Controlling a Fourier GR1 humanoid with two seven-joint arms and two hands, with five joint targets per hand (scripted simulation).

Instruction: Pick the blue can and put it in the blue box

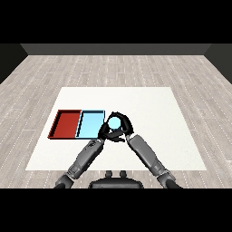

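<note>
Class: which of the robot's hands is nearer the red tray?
Left. The left hand sits at the blue tray's right edge, one tray away from the red tray; the right hand is further right, curled round the can.

The table looks matt white and faintly grainy; the floor shows pale grey wood planks; both forearms look smooth grey metal.

White table on grey plank floor
</note>
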